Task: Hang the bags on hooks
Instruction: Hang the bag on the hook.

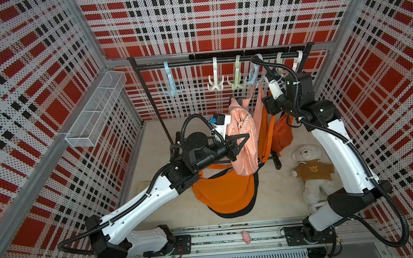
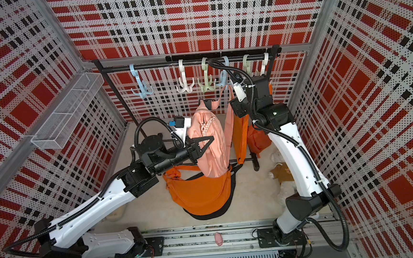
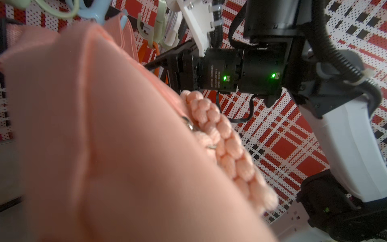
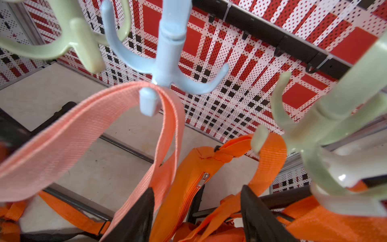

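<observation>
A salmon-pink bag (image 1: pixel 241 132) hangs by its strap (image 4: pixel 83 125), which is looped over a prong of the pale blue hook (image 4: pixel 167 62) on the rail; both top views show it. My left gripper (image 1: pixel 246 138) is shut on the side of the bag's body, whose fabric and braided pull (image 3: pixel 219 136) fill the left wrist view. My right gripper (image 4: pixel 196 211) is just under the blue hook (image 1: pixel 254 75). It is open, with its black fingers (image 4: pixel 138 209) wide apart. The pink strap runs beside one finger, ungripped.
An orange bag (image 1: pixel 225 193) lies on the floor below. Another orange bag (image 1: pixel 281 134) hangs by its strap (image 4: pixel 270 153) from a green hook (image 4: pixel 326 117). White (image 1: pixel 215 81) and green (image 1: pixel 237 80) hooks share the rail (image 1: pixel 195 61). A teddy bear (image 1: pixel 313 172) sits right, a wire basket (image 1: pixel 95 112) left.
</observation>
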